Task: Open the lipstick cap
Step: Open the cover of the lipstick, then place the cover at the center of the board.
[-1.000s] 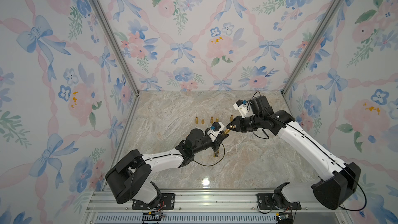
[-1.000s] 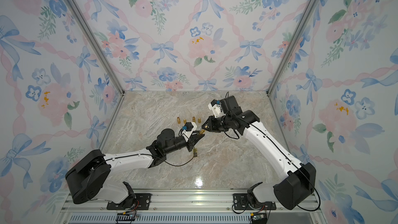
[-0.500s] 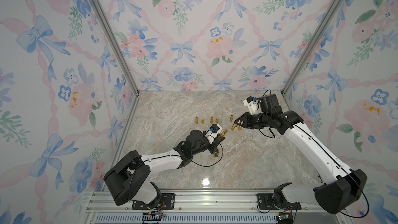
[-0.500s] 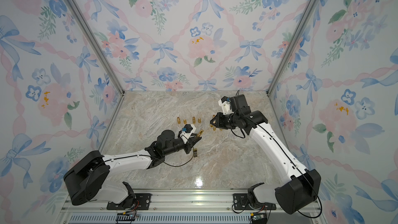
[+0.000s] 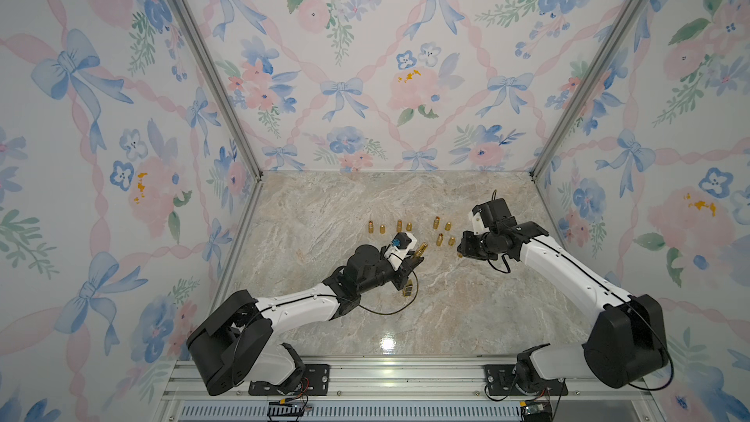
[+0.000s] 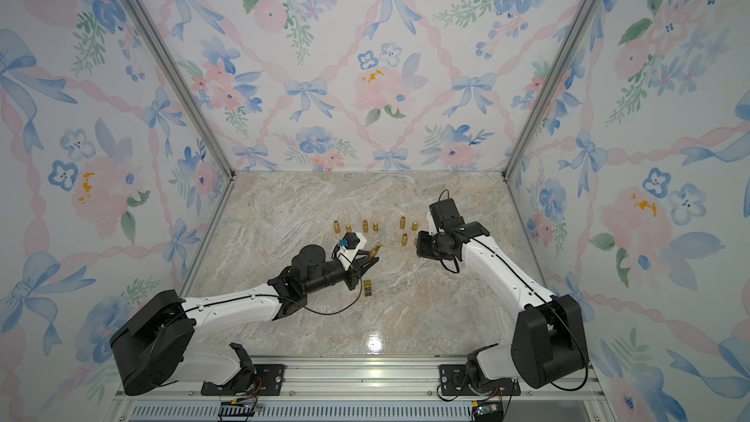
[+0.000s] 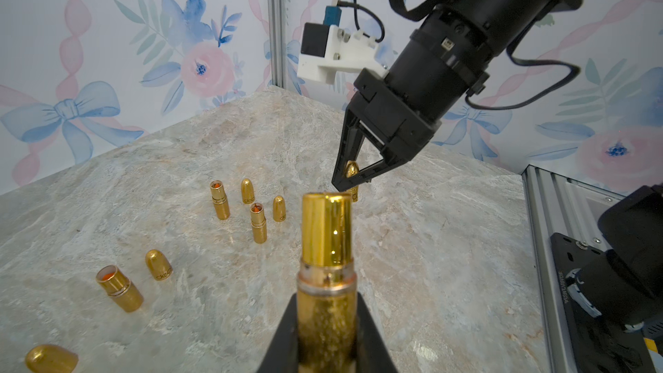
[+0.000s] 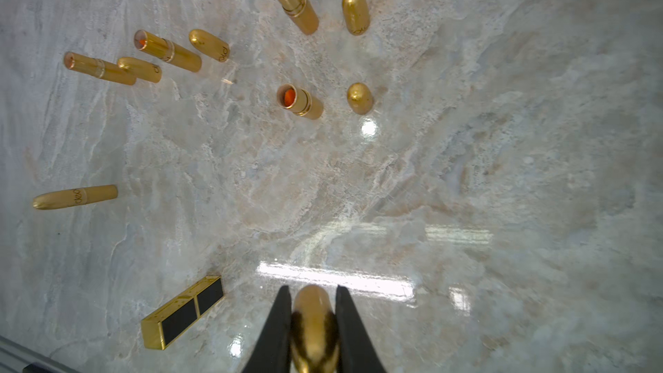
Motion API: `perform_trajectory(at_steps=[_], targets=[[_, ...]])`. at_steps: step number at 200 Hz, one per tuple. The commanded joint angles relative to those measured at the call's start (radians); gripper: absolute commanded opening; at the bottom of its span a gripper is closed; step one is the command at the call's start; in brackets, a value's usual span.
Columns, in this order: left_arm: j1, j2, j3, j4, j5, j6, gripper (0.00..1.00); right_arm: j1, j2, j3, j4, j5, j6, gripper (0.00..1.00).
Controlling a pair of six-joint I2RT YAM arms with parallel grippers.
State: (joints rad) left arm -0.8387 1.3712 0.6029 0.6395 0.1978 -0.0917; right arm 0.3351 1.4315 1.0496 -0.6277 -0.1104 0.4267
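The shiny gold cylindrical lipstick tube point(image 7: 326, 242) is uncapped and clamped in the left tool point(image 7: 326, 305) above the middle of the marble counter point(image 5: 324, 213). Apart to its right, the right tool point(image 8: 313, 290) is closed tight on the rounded gold cap point(image 8: 314, 328). More small gold tubes and caps point(image 5: 382, 229) stand farther back.

Left fingers point(image 5: 410, 263) grip gold lipstick point(image 5: 420, 250); gold tubes point(image 5: 382, 229) stand nearby.
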Motion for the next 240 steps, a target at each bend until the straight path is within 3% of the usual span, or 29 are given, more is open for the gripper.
perform_trajectory(at_steps=[1,38,123,240], targets=[[-0.016,-0.003,0.014,0.004,0.005,-0.022,0.0,0.009,0.061,-0.032,0.093,0.117,-0.01,0.19],[-0.031,0.006,0.025,0.005,-0.015,-0.018,0.0,0.045,0.162,-0.042,0.17,0.193,-0.009,0.19],[-0.033,0.008,0.022,0.005,-0.056,-0.005,0.0,0.083,0.299,-0.05,0.276,0.221,0.015,0.19],[-0.032,0.002,0.012,0.005,-0.082,0.008,0.0,0.107,0.289,-0.084,0.292,0.25,0.006,0.27]])
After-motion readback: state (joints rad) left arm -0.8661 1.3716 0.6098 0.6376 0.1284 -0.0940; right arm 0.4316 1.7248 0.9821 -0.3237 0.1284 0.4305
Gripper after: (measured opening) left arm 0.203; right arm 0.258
